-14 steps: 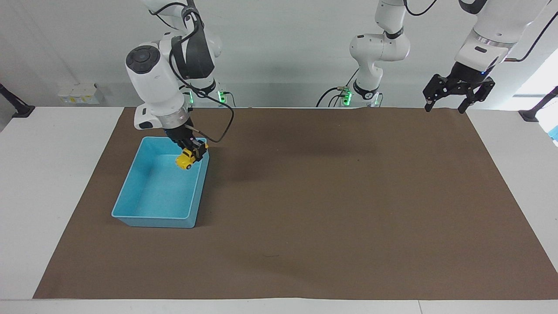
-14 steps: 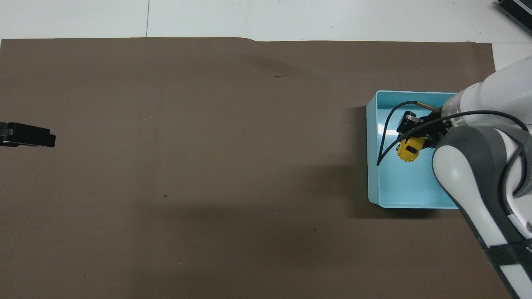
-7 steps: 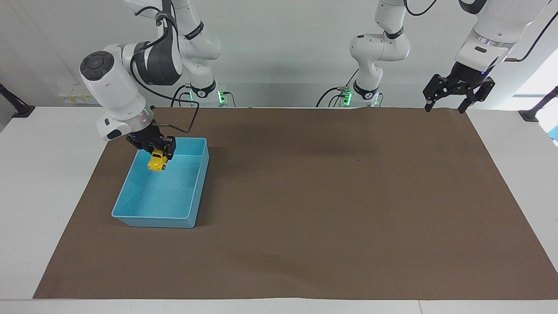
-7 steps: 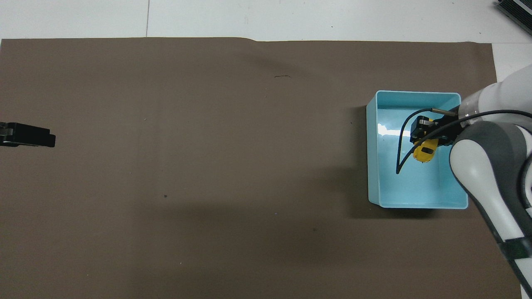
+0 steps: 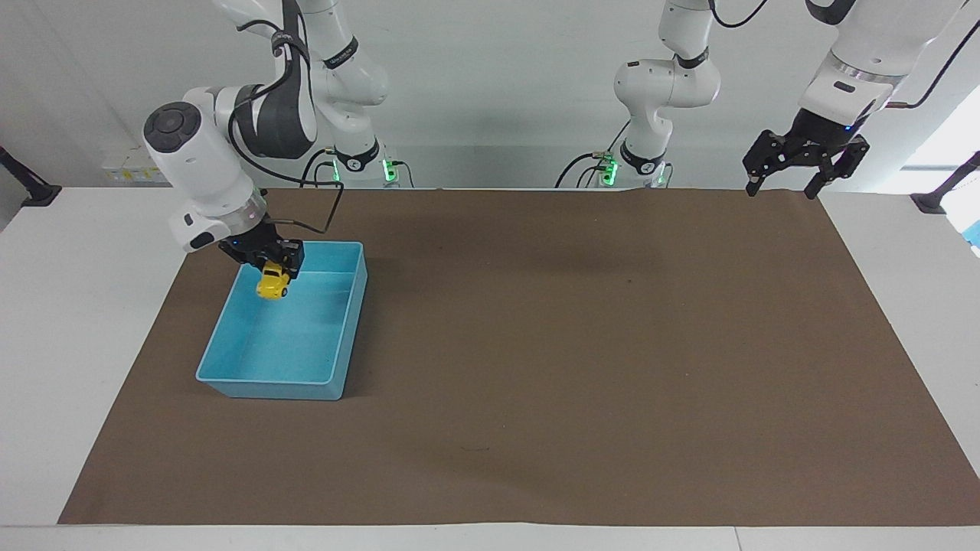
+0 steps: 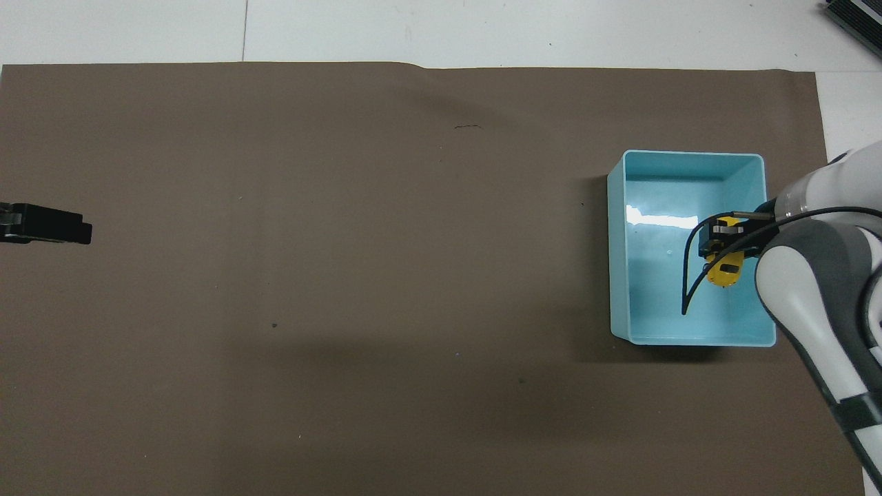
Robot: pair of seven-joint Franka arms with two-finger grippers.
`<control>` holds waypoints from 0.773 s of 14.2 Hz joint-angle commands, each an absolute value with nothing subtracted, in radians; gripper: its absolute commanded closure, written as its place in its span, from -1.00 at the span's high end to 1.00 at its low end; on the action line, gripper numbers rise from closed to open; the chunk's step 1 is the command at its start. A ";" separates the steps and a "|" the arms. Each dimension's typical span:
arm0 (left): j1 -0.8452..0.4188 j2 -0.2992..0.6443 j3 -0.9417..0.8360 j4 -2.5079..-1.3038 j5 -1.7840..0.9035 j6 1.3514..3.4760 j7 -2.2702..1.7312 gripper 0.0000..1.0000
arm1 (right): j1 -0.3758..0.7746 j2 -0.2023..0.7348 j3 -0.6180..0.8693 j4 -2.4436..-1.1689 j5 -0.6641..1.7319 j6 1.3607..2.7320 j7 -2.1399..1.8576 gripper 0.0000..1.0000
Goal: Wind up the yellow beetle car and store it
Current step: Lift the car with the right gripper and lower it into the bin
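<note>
While the right gripper (image 5: 269,264) clamps the yellow beetle car (image 5: 272,284), car hangs over the blue bin (image 5: 230,367), at the robots' end.
L. arm waits: left gripper (image 5: 804,170) wide open over brown mat (image 5: 582,344) edge w/ nothing in it.

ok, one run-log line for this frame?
right gripper: shut on yellow beetle car, over blue bin | left gripper: open, waiting

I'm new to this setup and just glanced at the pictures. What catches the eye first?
The bright yellow toy car, gripped in the right gripper over the blue bin at the right arm's end of the brown mat. At the other end of the table the left gripper waits in the air, open and holding nothing.
</note>
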State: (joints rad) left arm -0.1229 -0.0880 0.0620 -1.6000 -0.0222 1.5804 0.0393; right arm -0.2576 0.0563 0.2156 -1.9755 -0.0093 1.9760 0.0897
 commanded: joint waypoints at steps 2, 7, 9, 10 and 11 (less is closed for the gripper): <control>-0.109 -0.094 0.054 -1.592 -0.018 1.563 0.048 1.00 | -0.276 0.052 0.219 -2.066 -0.025 2.087 0.054 -1.00; -0.109 -0.094 0.054 -1.592 -0.018 1.563 0.048 1.00 | -0.278 0.095 0.219 -2.140 -0.025 2.238 0.051 -1.00; -0.109 -0.094 0.054 -1.592 -0.018 1.563 0.048 1.00 | -0.287 0.120 0.219 -2.151 -0.025 2.267 0.045 -1.00; -0.109 -0.094 0.055 -1.592 -0.018 1.563 0.048 1.00 | -0.299 0.130 0.219 -2.155 -0.025 2.284 0.028 -1.00; -0.109 -0.094 0.055 -1.592 -0.018 1.563 0.048 1.00 | -0.305 0.139 0.219 -2.163 -0.025 2.307 0.002 -1.00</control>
State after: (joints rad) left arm -0.1229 -0.0880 0.0620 -1.6000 -0.0222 1.5804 0.0393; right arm -0.2761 0.1270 0.2151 -2.1440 -0.0128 2.2610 0.0621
